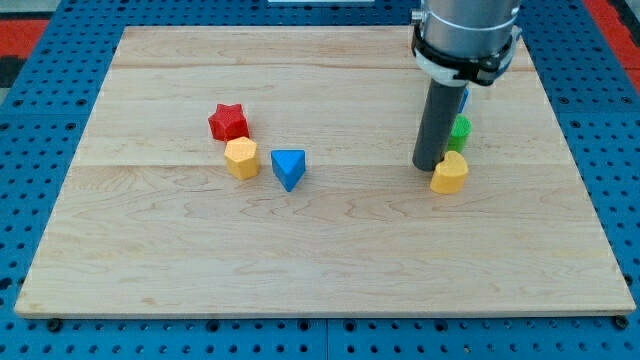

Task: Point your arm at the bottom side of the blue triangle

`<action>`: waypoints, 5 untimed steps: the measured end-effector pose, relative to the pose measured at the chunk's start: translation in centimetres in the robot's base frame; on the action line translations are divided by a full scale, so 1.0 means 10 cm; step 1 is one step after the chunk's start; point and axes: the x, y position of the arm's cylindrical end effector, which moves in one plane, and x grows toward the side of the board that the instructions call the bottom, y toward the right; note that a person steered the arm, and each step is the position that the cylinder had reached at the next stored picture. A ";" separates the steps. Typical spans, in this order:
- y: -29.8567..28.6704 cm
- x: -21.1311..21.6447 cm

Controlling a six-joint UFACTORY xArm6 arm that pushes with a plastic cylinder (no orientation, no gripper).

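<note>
The blue triangle (289, 168) lies on the wooden board (320, 260), left of centre, pointing toward the view's bottom. My tip (429, 167) is far to the triangle's right, touching or almost touching a yellow heart-shaped block (450, 173). A yellow hexagon (241, 158) sits just left of the triangle, and a red star (228, 122) sits above the hexagon.
A green block (460, 132) stands right of the rod, partly hidden by it. A bit of a blue block (464, 98) shows behind the rod, above the green one. The board rests on a blue perforated table (40, 120).
</note>
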 end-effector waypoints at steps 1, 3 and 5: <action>-0.04 0.09; -0.56 0.33; -1.68 0.66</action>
